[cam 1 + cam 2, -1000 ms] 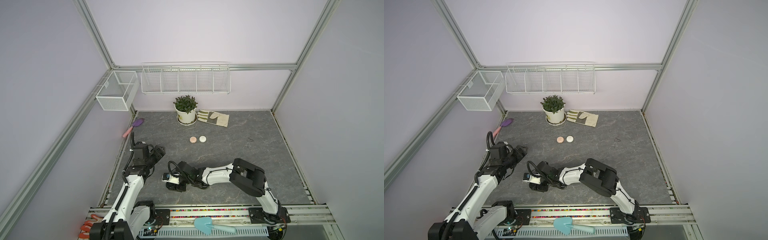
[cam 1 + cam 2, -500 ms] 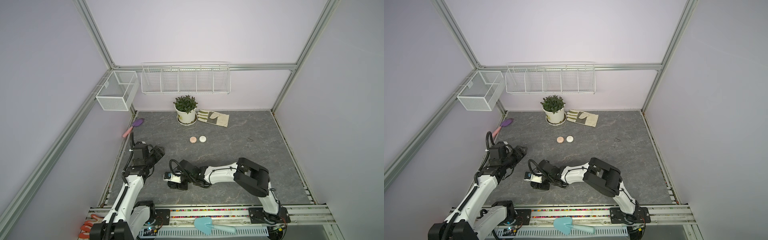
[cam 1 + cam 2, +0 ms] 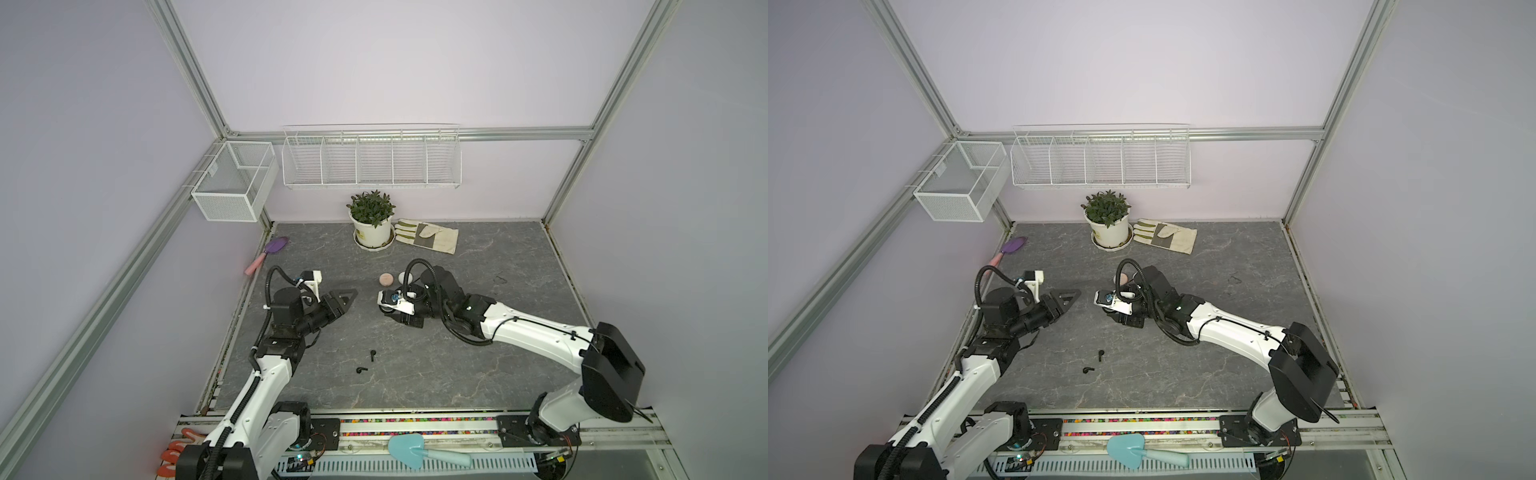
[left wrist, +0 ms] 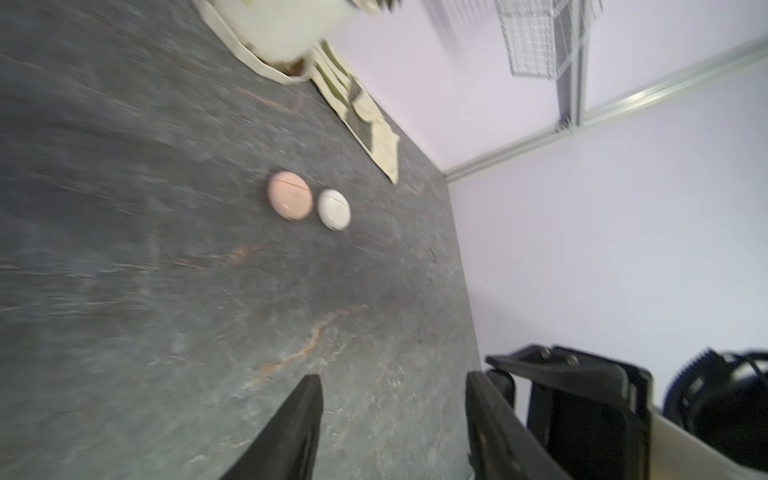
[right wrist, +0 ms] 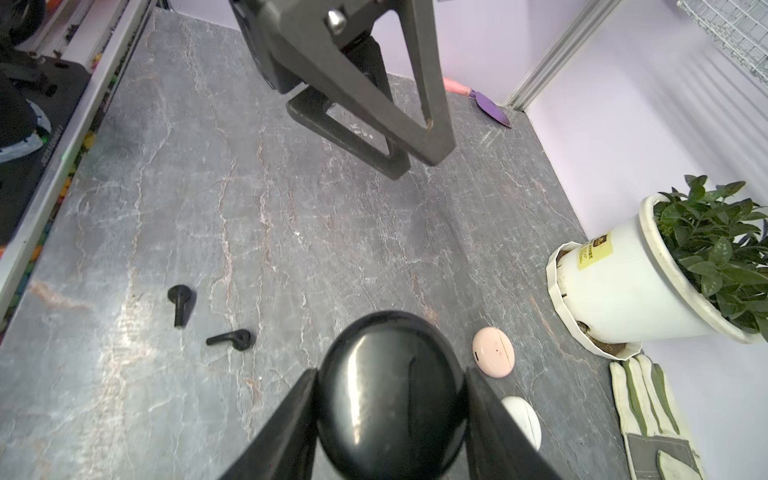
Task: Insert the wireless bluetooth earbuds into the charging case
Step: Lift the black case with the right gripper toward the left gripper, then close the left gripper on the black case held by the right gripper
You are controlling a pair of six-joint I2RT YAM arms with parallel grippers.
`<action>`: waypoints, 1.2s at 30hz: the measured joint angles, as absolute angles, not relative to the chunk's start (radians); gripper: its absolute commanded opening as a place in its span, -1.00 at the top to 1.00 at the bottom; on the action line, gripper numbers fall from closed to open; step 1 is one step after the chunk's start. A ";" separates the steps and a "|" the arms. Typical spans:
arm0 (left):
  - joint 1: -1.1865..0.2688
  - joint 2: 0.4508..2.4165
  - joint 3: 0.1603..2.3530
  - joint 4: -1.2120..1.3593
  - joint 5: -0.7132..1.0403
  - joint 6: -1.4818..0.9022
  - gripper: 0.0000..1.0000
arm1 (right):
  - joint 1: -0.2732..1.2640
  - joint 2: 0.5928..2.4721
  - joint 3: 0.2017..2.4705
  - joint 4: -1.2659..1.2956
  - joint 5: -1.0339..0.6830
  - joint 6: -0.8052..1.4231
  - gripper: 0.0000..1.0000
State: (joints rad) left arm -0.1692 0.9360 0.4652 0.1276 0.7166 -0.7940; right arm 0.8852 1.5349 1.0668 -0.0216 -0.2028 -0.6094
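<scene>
Two black earbuds (image 3: 372,354) (image 3: 361,369) lie loose on the grey table toward the front; both top views and the right wrist view (image 5: 181,303) (image 5: 232,338) show them. My right gripper (image 5: 390,374) is shut on a round glossy black charging case (image 5: 390,399) and holds it above the table's middle (image 3: 399,321). In both top views the case is hidden under that gripper. My left gripper (image 3: 351,300) hovers open and empty to the left of it, jaws apart in the left wrist view (image 4: 392,378). A pink case (image 3: 386,278) and a white case (image 4: 333,209) rest shut behind.
A potted plant (image 3: 372,224) and a work glove (image 3: 428,237) stand at the back. A purple trowel (image 3: 272,249) lies at the back left. Wire baskets (image 3: 370,160) hang on the wall. A blue trowel (image 3: 409,451) rests on the front rail.
My right gripper has moved back and to the right from the front left area, uncovering the two black earbuds. The left gripper's jaws have narrowed and it has edged to the right.
</scene>
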 measured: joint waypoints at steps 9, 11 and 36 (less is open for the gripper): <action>-0.278 0.953 0.366 0.419 0.812 -0.897 -0.11 | 0.847 1.534 1.068 -0.067 -0.215 -0.647 0.16; -0.282 0.971 0.366 0.459 0.826 -0.913 -0.12 | 0.846 1.535 1.077 -0.074 -0.228 -0.652 0.16; -0.355 1.100 0.376 0.622 0.891 -0.942 0.29 | 0.853 1.534 1.122 -0.079 -0.323 -0.654 0.15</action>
